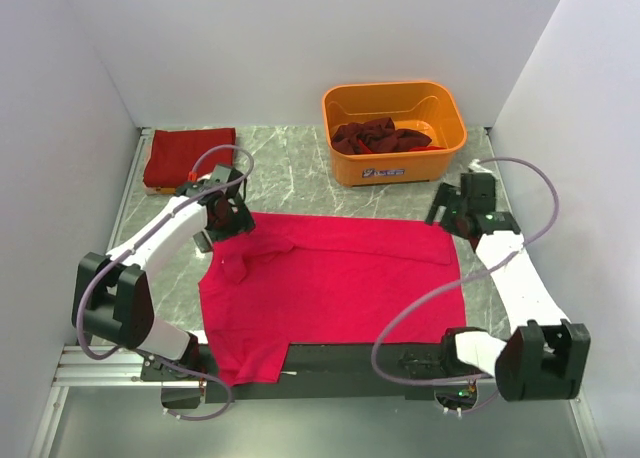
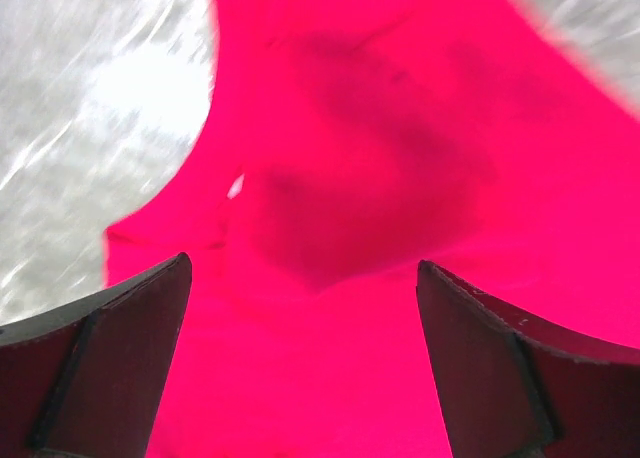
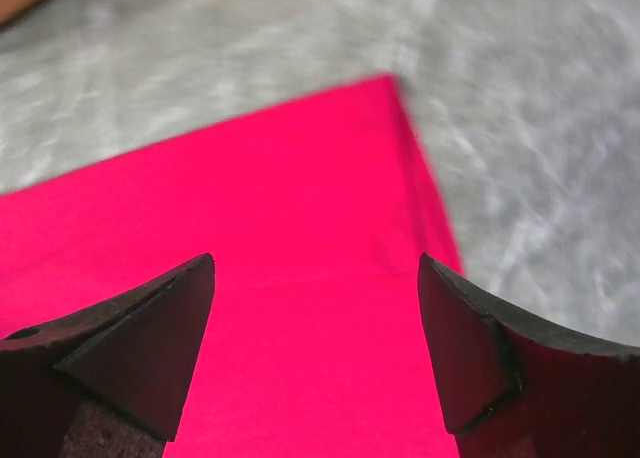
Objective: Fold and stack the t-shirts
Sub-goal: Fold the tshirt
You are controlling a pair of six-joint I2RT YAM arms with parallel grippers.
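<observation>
Plainly, the pink t-shirt [image 1: 340, 288] lies spread on the counter [image 1: 290, 178], long axis left to right, collar leftward, hem rightward. Left claw [image 1: 227, 228] hangs released over the collar end; right claw [image 1: 450, 220], released too, over the far hem corner.

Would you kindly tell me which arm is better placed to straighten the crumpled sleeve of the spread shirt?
Left. Its hand hangs open over the crumpled sleeve, while the right hand is across the shirt at its other far corner.
</observation>
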